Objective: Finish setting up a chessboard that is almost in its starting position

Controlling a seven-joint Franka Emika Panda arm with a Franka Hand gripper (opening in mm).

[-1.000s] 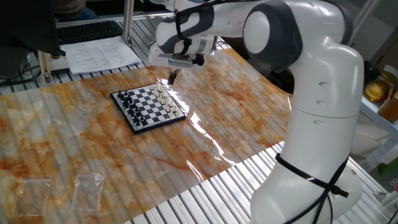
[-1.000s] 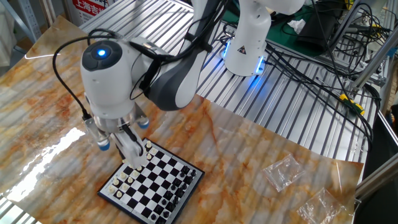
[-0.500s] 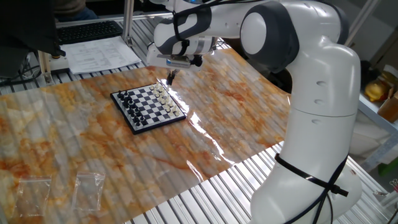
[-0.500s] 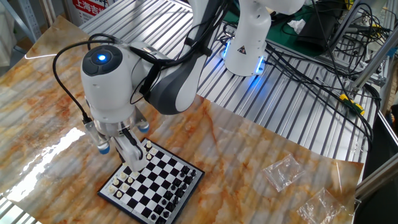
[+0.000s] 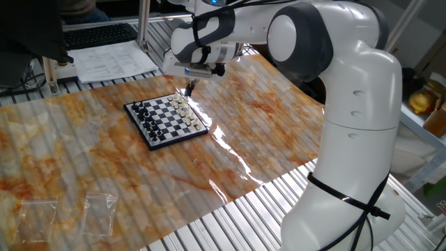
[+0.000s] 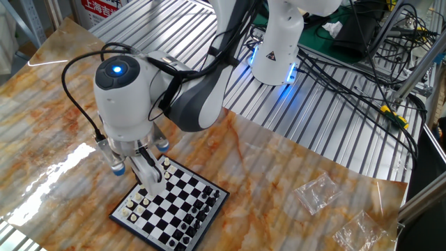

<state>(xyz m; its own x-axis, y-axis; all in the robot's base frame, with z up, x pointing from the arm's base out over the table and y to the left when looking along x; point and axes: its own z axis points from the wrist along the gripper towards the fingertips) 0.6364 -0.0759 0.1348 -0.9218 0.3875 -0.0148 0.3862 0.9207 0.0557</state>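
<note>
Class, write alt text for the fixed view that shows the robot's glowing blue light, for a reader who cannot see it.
A white robot arm reaches down so its gripper hangs over the cream-piece end of a small chessboard on a marbled orange table. Two clear plastic bags lie to the right, with cables behind.

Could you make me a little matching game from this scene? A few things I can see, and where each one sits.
Things:
1. chessboard
2. tool
3. clear plastic bags
4. printed paper sheet

Places:
A. on the metal slats by the keyboard
B. just above the board's cream-piece side
C. middle of the marbled mat
D. near corner of the mat, far from the board

Pairs: 1-C, 2-B, 3-D, 4-A
</note>
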